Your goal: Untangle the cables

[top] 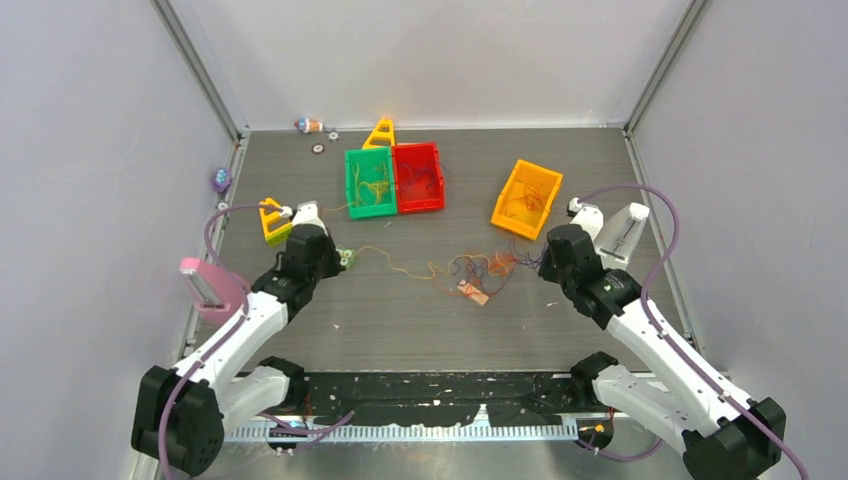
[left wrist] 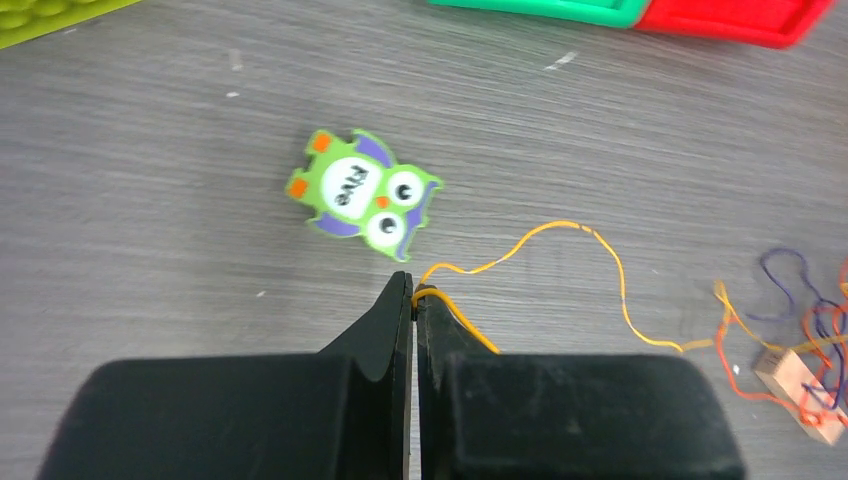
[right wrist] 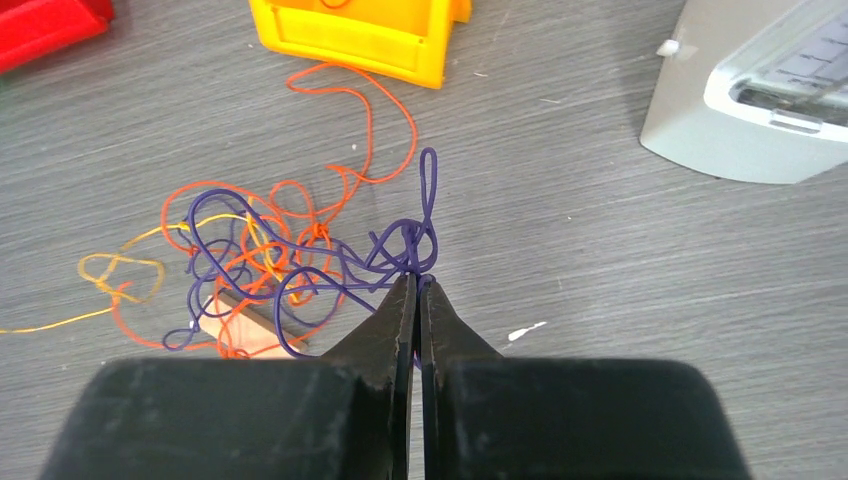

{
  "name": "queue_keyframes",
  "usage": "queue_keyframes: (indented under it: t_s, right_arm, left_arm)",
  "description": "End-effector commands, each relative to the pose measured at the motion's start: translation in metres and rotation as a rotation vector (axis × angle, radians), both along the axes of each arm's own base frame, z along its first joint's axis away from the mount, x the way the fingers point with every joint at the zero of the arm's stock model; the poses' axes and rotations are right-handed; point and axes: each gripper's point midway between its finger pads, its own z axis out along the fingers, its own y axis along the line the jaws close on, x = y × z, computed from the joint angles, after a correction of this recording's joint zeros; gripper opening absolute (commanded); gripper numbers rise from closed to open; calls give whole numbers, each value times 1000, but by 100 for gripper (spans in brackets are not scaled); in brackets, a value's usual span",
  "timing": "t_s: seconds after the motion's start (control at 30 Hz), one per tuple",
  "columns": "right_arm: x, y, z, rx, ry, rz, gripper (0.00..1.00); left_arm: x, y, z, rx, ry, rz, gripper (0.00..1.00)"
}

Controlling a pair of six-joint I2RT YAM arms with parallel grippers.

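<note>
Both arms grip strands at opposite ends of the tangle.
My left fingers [left wrist: 385, 330] are pressed together on a yellow cable [left wrist: 560, 228] just beside an owl sticker [left wrist: 362, 190]. My right fingers [right wrist: 385, 335] pinch a purple cable [right wrist: 405, 245]. The cables [top: 478, 270] lie knotted mid-way across the desk [top: 400, 315], draped over a wooden block [right wrist: 250, 335].

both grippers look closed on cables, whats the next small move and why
Probably ease the left gripper leftward, away from the tangle. It is shut on the yellow cable, which runs slack into it, while the right gripper pinches the purple cable at the other side, so a gentle pull may draw yellow out.
</note>
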Motion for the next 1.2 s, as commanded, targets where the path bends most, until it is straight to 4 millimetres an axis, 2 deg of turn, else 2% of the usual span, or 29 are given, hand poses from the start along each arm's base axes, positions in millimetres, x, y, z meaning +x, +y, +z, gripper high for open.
queue_keyframes:
  t_s: [0.0,0.1,0.17,0.27,0.4,0.43,0.5,0.57,0.6,0.63,0.67,0.7,0.73,0.8,0.9,0.93,0.97,1.0,1.03,1.07,1.1,1.13,1.17]
  right_arm:
    - [-2,-29,10,-44,-18,-169,5]
    - [-8,-52,17,-82,-45,-280,5]
    - [-13,-62,22,-84,-65,-326,5]
    - [-16,-65,23,-66,-84,-340,5]
    - [-14,-56,22,-34,-95,-290,5]
    - [-11,-49,20,-21,-94,-246,5]
    - [-7,-33,18,9,-92,-154,5]
    - [-3,-13,17,53,-95,-46,5]
    - [0,5,17,103,-99,39,12]
    - [0,14,15,100,-95,100,17]
    - [0,32,17,147,-95,190,37]
    - [0,39,14,149,-82,234,48]
    - [-1,52,17,184,-83,299,70]
    - [-2,71,20,217,-79,409,84]
    - [1,91,24,248,-61,505,91]
    - [4,97,34,251,-70,520,94]
    - [7,100,29,243,-44,523,95]
    - [10,109,40,242,-62,548,97]
    - [14,112,32,220,-34,544,97]
    - [13,122,36,208,-37,571,97]
    - [19,124,27,175,-14,555,98]
    - [18,134,29,160,-23,581,97]
    - [24,136,19,126,-3,565,97]
  left_arm:
    - [5,47,26,47,-46,228,0]
    - [-2,82,34,-27,-69,411,0]
    - [-7,92,37,-80,-105,474,0]
    - [-11,95,42,-109,-155,498,0]
    - [-14,97,44,-106,-169,500,0]
    - [-13,94,45,-110,-176,479,0]
    - [-9,85,48,-127,-187,424,0]
    - [-4,66,52,-179,-199,324,0]
    - [0,52,57,-208,-218,244,0]
    - [2,38,62,-237,-230,168,0]
    - [4,24,67,-272,-241,90,0]
    - [3,11,74,-306,-252,18,0]
    - [3,3,79,-326,-259,-26,0]
    - [3,-6,90,-348,-276,-72,0]
    - [0,-9,102,-362,-285,-90,0]
    - [-1,-10,107,-366,-289,-99,0]
    - [-3,-11,112,-367,-297,-108,0]
    - [-4,-11,117,-367,-304,-112,0]
    - [-6,-11,121,-363,-304,-114,0]
    - [-8,-9,126,-355,-312,-110,0]
    - [-10,-8,131,-349,-320,-110,0]
    - [-11,-7,135,-342,-326,-112,0]
    - [-12,-6,139,-337,-331,-113,0]
